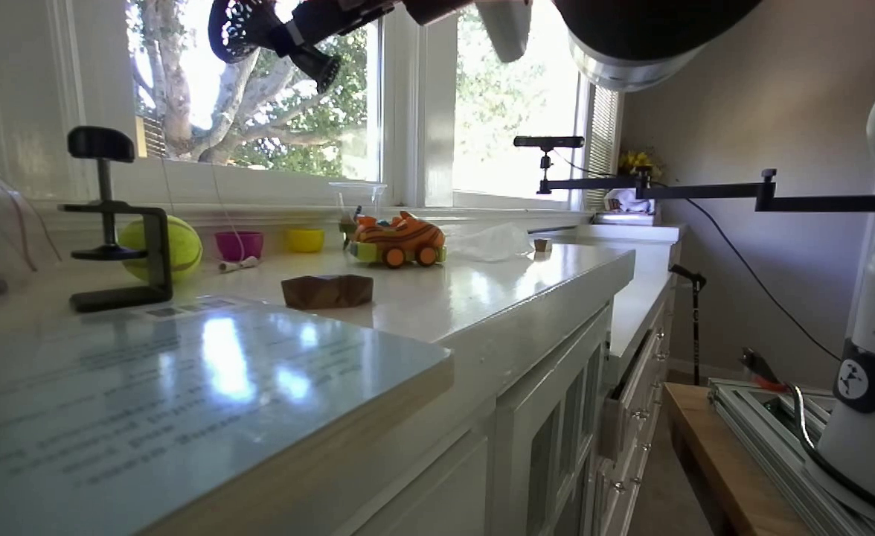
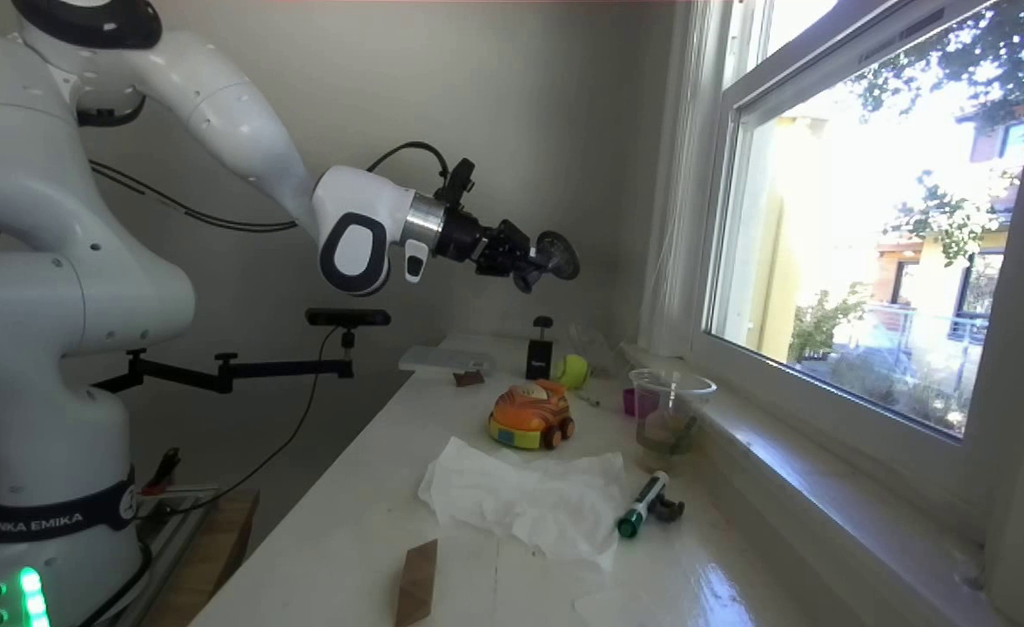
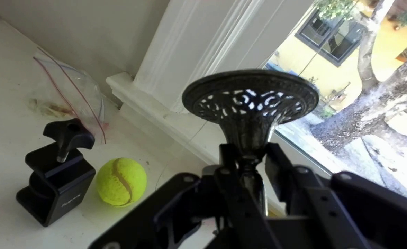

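With jaws closed snugly, the pincer (image 3: pixel 250 155) is gripping the dark filigree stand (image 3: pixel 245 133) by its narrow stem at the centre of the wrist view, and its wide rim is probably calling for slow, steady handling clear of the window trim (image 3: pixel 196 55).

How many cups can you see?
3. In an exterior view, a pink cup sits right of the tennis ball, a yellow cup farther right, and a clear cup partly behind the toy car. Others could be hidden.

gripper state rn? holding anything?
Gripper: closed, holding a dark candlestick-like piece with its flared openwork end sticking out past the fingertips.
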Robot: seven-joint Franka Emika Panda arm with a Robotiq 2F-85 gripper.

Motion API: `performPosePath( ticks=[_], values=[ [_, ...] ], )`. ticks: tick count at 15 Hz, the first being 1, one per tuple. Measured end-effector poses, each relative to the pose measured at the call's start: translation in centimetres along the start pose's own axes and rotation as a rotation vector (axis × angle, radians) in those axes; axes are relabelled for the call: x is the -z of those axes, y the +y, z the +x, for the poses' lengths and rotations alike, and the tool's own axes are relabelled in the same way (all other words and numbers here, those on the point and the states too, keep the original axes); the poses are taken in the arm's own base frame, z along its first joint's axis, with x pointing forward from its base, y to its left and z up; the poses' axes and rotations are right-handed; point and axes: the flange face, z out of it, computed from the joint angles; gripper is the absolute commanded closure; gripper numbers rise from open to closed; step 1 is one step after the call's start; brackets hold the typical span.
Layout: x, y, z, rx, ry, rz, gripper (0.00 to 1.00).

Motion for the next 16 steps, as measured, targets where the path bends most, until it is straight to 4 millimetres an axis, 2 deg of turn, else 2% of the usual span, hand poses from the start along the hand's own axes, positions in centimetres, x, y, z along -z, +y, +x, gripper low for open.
performPosePath(
  ticks=[2, 3, 5, 6, 16],
  values=[
    [0.6, 0.3, 0.4, -0.028, -0.021, 0.022, 0.93],
    [0.8, 0.5, 0.7, -0.035, -0.025, 0.028, 0.71],
    [0.9, 0.8, 1.0, -0.027, -0.018, 0.022, 0.71],
    [0.8, 0.8, 1.0, -0.027, -0.017, 0.022, 0.93],
    [1.0, 1.5, 1.4, 0.022, -0.084, 0.063, 0.93]
  ],
)
